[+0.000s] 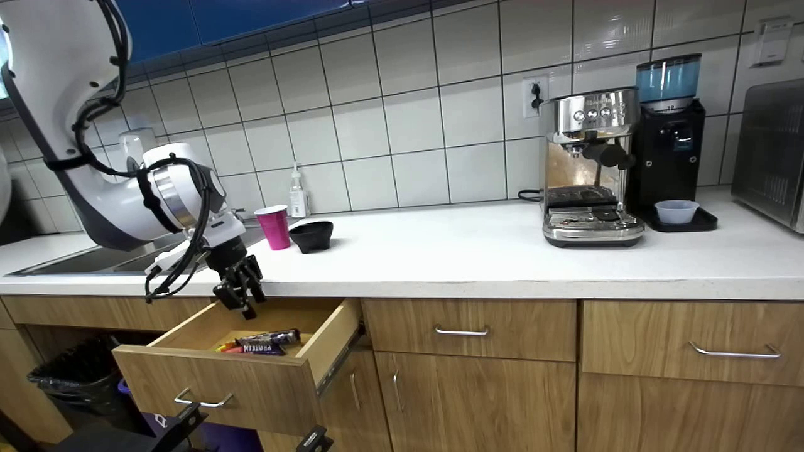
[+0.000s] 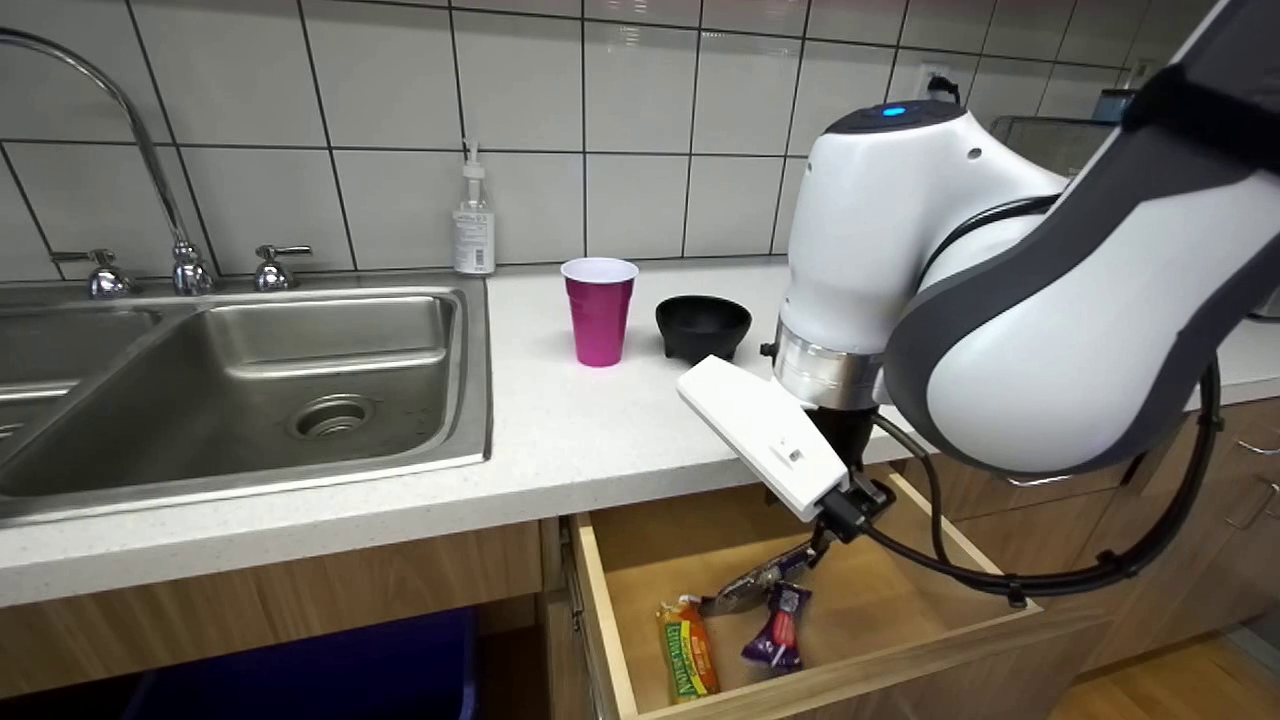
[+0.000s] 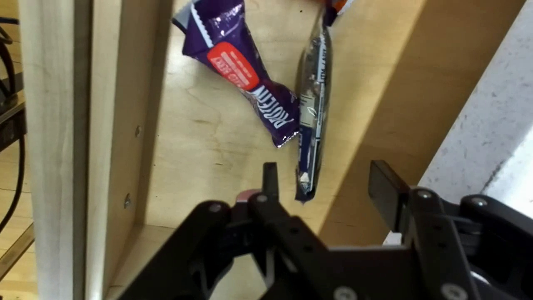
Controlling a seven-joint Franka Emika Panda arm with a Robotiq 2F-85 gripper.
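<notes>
We see the black gripper [image 3: 328,183] hanging above the open wooden drawer [image 1: 251,383], its two fingers [image 3: 387,196] standing well apart. Nearest to it, on the drawer's floor, we find a slim wrapped bar [image 3: 314,100]; in the wrist view one end of it shows in the gap, clear of both fingers. A purple PROTEIN bar [image 3: 250,79] lies on the same drawer floor, its tip against the slim one. In an exterior view we spot, near the drawer's front, what is probably a Nature Valley granola bar [image 2: 688,650], its print too small for us to be sure. On the countertop [image 1: 440,251] behind the drawer we have a pink cup [image 1: 274,227] and, just beside it, a black footed bowl [image 2: 703,335]. The stainless sink [image 2: 472,390] lies to one side of the drawer, and an espresso machine [image 1: 587,188] stands well off to its opposite side.
</notes>
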